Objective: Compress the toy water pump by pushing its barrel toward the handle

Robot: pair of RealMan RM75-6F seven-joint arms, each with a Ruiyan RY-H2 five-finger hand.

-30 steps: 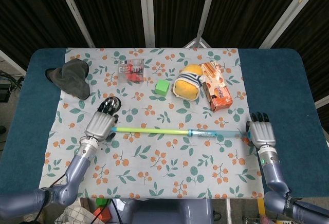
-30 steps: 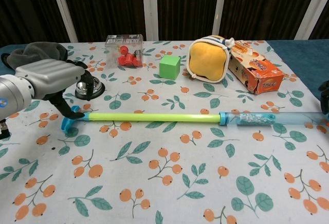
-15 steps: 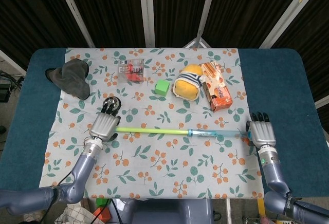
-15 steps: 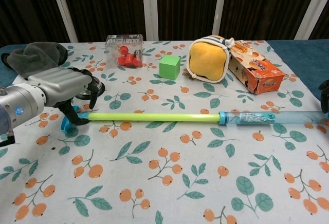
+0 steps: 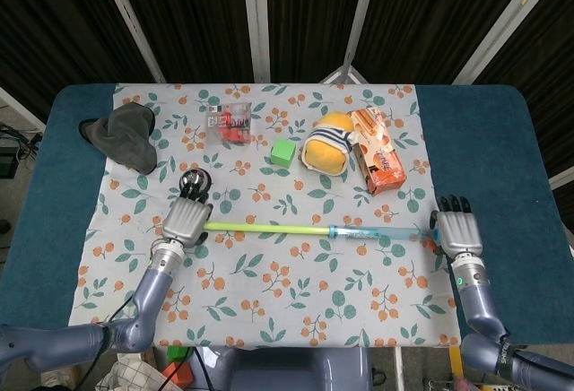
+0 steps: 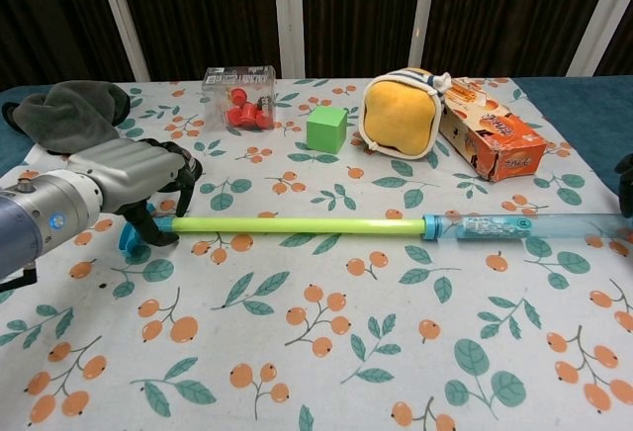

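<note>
yellow-green pump rod (image 6: 297,224), green cube (image 6: 326,129), floral tablecloth (image 6: 326,352)

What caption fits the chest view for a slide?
Left hand at the blue handle of the fully extended toy water pump.

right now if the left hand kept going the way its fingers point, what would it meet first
Probably the silver call bell, which sits just beyond the left hand in the head view. Depth is unclear; the fingers may pass beside it.

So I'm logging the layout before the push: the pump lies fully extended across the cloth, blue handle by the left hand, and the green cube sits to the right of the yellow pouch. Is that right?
Not quite. The green cube sits to the left of the yellow pouch, as the chest view shows. The rest holds: the pump lies fully extended across the cloth, blue handle by the left hand.
</note>
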